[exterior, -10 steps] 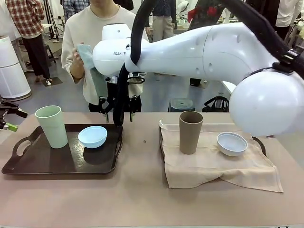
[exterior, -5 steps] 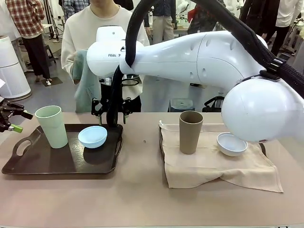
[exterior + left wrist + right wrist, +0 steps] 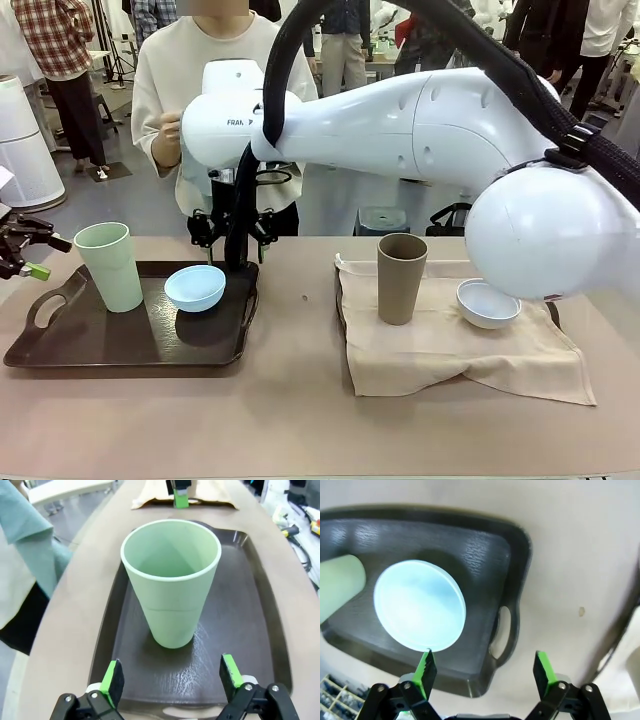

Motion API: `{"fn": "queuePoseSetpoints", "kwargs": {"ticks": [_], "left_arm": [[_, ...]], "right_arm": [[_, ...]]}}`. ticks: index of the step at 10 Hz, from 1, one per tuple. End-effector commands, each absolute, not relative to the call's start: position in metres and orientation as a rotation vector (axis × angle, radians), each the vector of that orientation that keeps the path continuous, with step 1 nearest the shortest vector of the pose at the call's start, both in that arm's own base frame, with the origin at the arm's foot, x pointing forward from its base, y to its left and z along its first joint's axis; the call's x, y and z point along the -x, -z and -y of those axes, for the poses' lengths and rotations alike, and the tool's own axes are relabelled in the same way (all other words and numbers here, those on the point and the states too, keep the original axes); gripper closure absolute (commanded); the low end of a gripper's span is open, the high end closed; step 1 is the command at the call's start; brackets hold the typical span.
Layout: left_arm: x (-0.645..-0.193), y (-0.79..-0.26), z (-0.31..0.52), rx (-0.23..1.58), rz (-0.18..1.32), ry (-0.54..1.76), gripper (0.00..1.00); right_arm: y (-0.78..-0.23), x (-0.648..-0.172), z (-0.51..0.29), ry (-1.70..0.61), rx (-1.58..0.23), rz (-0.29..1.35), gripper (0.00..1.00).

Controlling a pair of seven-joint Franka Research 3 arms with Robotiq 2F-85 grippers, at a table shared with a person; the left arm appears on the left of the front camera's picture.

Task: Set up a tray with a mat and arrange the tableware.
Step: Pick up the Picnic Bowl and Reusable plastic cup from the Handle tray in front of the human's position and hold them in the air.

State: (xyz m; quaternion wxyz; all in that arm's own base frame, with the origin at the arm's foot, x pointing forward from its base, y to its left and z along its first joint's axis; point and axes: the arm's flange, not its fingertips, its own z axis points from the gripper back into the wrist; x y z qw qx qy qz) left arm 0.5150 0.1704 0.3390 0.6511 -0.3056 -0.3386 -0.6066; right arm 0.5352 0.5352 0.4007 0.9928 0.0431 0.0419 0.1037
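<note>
A dark tray (image 3: 90, 350) on the left holds a mint green tumbler (image 3: 108, 265) and a light blue bowl (image 3: 195, 287). On the right, a beige mat (image 3: 450, 350) covers a second tray (image 3: 546, 297) and carries a brown tumbler (image 3: 401, 277) and a pale bowl (image 3: 488, 303). My right gripper (image 3: 232, 240) hangs open above the left tray's back right corner. In the right wrist view it (image 3: 482, 672) is open beside the bowl (image 3: 419, 605), over the tray's handle. My left gripper (image 3: 20, 250) is open at the far left, facing the mint tumbler (image 3: 172, 580) across the tray (image 3: 240, 630).
A person stands at the far side behind the left tray, one hand (image 3: 170, 130) raised, with a teal cloth (image 3: 30, 535) beside them. My right arm (image 3: 400, 110) spans the table's back above both trays. Bare table (image 3: 300, 400) lies between the trays and along the front.
My right arm has shifted slightly, keeping its gripper over the left tray's back right corner. The person's teal cloth still hangs from their hand, now behind the arm. The left gripper has barely moved.
</note>
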Motion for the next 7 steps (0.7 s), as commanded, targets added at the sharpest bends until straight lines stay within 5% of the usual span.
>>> {"fn": "queuePoseSetpoints", "kwargs": {"ticks": [1, 7], "left_arm": [[-0.514, -0.333, -0.160, 0.702, 0.787, 1.333, 0.00], [-0.510, -0.319, -0.146, 0.758, 0.856, 1.270, 0.00]], "right_arm": [[-0.381, -0.524, -0.544, -0.241, -0.078, -0.037, 0.00], [-0.356, -0.515, -0.562, -0.222, -0.066, 0.054, 0.00]]}}
